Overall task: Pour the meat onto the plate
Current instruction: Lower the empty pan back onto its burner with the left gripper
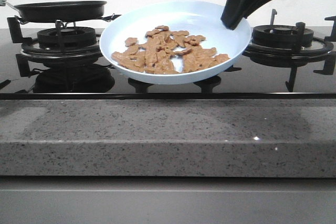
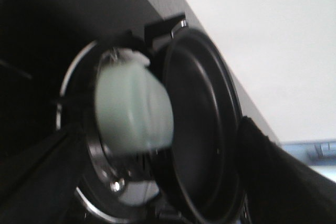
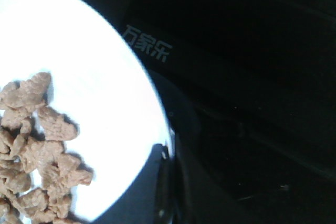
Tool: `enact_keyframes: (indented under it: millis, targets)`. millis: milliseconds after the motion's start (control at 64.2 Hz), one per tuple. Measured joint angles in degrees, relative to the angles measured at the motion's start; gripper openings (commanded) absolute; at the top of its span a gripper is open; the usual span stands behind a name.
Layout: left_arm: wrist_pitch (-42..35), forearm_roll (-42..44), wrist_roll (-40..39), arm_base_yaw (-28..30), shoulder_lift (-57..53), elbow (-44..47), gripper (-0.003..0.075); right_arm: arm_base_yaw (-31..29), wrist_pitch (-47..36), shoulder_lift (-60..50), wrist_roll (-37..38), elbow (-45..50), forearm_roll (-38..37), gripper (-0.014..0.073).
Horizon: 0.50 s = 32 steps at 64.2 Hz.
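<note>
The grey speckled counter carries a black glass stove printed with "万家乐" beside the plate's rim. The pale-blue plate sits tilted at the stove's middle, meat piled inside. The right end effector slants down from above — clenched on the plate's far right rim. The left end effector faces the black pan on the left burner — open.
</note>
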Motion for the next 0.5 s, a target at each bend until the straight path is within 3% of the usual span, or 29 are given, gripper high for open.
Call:
enact_keyframes:
  millis: [203,499]
  targets:
    - [6.23,2.81,0.00,0.00,0.00,0.00,0.0500,0.00,0.00,0.00,0.00,0.00,0.00,-0.0060]
    - [10.93,3.38,-0.10,0.00,0.00,0.00,0.0132,0.00,0.00,0.00,0.00,0.00,0.00,-0.0060]
